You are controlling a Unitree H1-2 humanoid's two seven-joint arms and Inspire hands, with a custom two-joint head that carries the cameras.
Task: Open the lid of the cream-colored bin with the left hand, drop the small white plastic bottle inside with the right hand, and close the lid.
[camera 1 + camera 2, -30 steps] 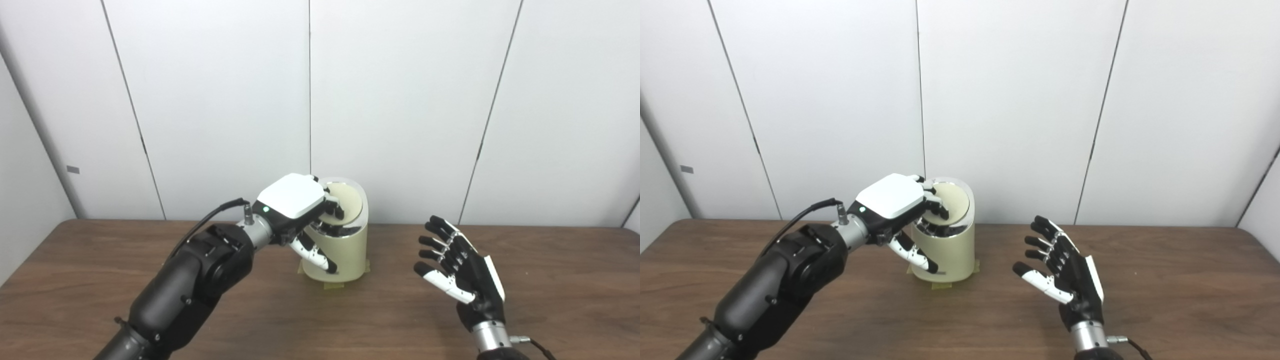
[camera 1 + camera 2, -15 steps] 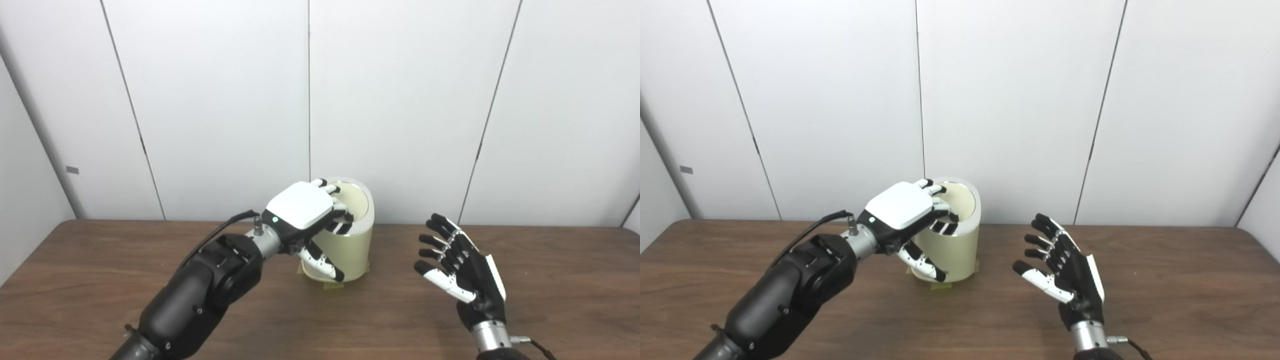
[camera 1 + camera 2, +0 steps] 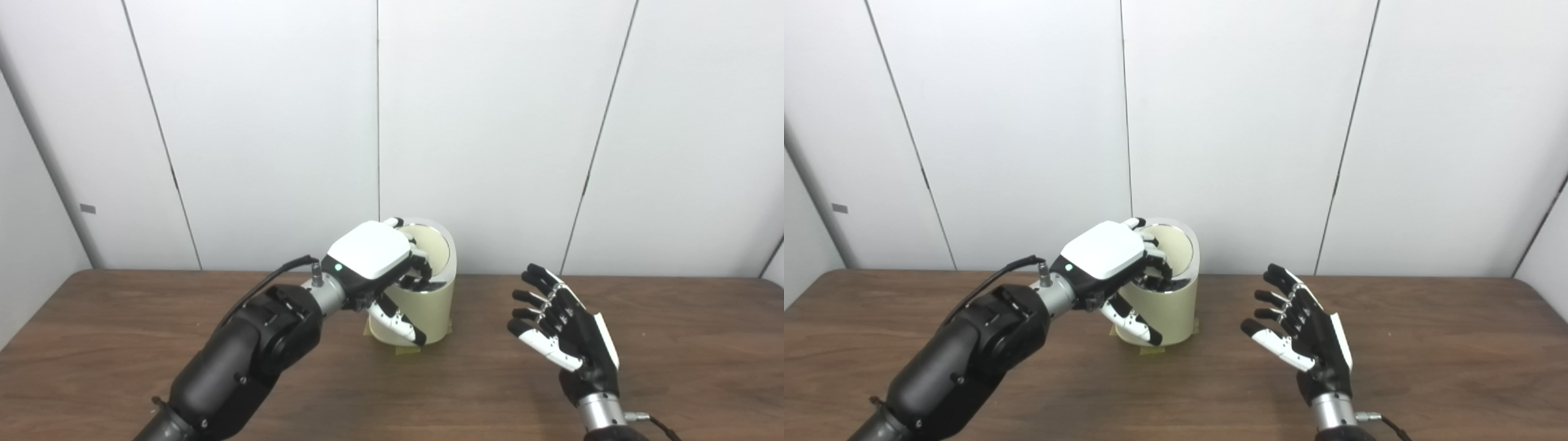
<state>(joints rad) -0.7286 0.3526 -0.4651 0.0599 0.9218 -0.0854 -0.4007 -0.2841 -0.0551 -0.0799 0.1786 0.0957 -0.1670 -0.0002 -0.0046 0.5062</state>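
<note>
The cream-colored bin (image 3: 432, 312) stands at the back middle of the wooden table. Its round lid (image 3: 433, 245) is pushed down into the bin. My left hand (image 3: 370, 252) is on top of the bin, fingers curled at the lid's front edge and into the opening, thumb hanging down the bin's front. In the right eye view it sits at the bin's left top (image 3: 1102, 248). My right hand (image 3: 566, 334) is open and empty, palm turned left, right of the bin. No white bottle is in view.
Yellowish tape (image 3: 407, 350) shows under the bin's base. The brown table (image 3: 92, 343) runs to a white panelled wall close behind the bin. A black cable loops off my left wrist (image 3: 275, 275).
My left hand has shifted a little right and lower over the bin, and the lid has been pushed down into the bin. The right hand has not moved.
</note>
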